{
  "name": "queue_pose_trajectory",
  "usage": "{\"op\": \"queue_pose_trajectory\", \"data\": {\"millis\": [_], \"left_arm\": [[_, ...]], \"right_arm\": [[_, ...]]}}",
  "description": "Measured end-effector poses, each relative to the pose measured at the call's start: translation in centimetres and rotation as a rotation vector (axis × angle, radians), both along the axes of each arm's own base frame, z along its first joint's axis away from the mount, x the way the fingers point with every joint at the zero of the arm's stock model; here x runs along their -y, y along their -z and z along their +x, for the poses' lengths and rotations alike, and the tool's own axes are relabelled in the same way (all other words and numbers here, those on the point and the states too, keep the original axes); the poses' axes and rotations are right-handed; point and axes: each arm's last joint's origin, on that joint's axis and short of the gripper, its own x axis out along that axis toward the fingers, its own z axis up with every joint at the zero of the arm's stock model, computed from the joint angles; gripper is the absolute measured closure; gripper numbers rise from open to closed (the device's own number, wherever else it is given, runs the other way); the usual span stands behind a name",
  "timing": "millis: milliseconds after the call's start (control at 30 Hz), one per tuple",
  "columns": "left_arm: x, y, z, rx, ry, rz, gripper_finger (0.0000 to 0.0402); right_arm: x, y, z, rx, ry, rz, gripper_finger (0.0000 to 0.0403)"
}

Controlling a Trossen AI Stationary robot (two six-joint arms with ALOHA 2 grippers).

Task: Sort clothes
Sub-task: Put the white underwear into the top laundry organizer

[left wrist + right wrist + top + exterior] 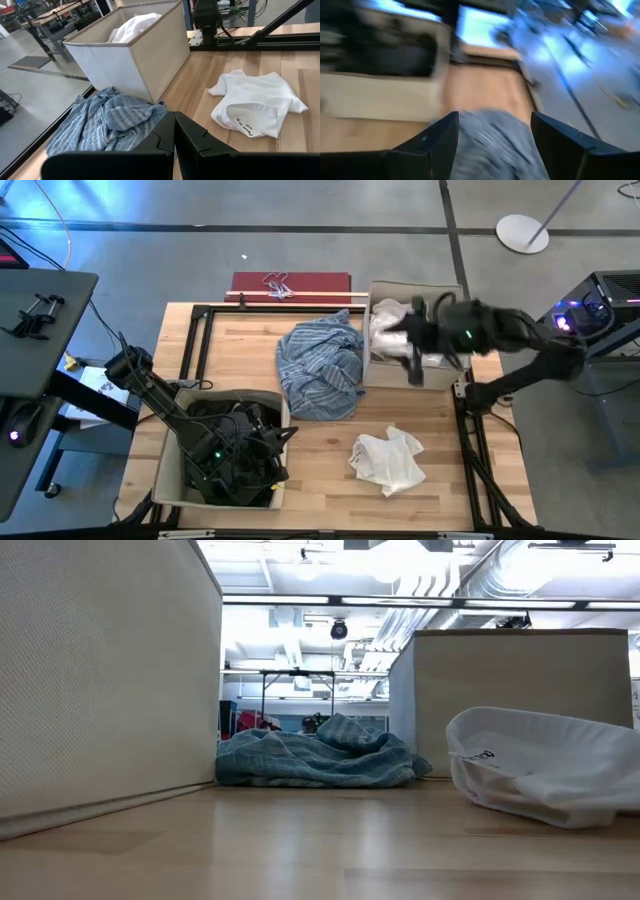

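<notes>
A light blue striped shirt (320,365) lies crumpled mid-table, also in the low view (315,760). A white piece (390,460) lies on the table near the front right. More white pieces (385,320) fill the beige box (440,288) at the far right. Dark garments (225,415) fill the beige box (165,470) at the near left. My left gripper (174,135) is shut and empty over that box's right side (270,442). My right gripper (495,130) is open and empty above the far right box's left side (413,368), with the striped shirt (490,140) to its left.
A black metal frame (200,340) runs along the table's left, far and right edges. A dark red flat object (290,283) lies beyond the far edge. Bare wood (320,470) shows between the near left box and the white piece.
</notes>
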Motion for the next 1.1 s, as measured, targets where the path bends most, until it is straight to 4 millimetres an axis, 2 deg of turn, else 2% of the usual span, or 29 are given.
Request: {"op": "queue_pose_trajectory", "data": {"millis": [167,333,467,633,767,900,967,1100], "left_arm": [[0.0,0.0,0.0,-0.003,0.000,0.003,0.0402],[0.0,0.0,0.0,-0.003,0.000,0.003,0.0402],[0.0,0.0,0.0,-0.003,0.000,0.003,0.0401],[0.0,0.0,0.0,-0.003,0.000,0.003,0.0401],[0.0,0.0,0.0,-0.008,0.005,-0.002,0.0402],[0.0,0.1,0.0,-0.017,0.017,-0.013,0.0402],[0.0,0.1,0.0,-0.017,0.017,-0.013,0.0402],[0.0,0.1,0.0,-0.016,0.015,-0.012,0.0402]], "right_arm": [[-5.5,0.1,0.1,0.021,-0.237,0.025,0.0167],[-10.1,1.4,0.8,-0.035,-0.371,0.061,0.0167],[-13.2,3.6,2.2,-0.145,-0.421,0.080,0.0167],[-16.2,7.4,3.9,-0.349,-0.442,0.104,0.0167],[-17.6,12.0,4.8,-0.469,-0.439,0.133,0.0167],[-17.0,17.7,4.4,-0.627,-0.389,0.222,0.0167],[-16.5,19.8,4.5,-0.631,-0.356,0.255,0.0167],[-16.7,23.0,4.5,-0.600,-0.449,0.348,0.0167]]}}
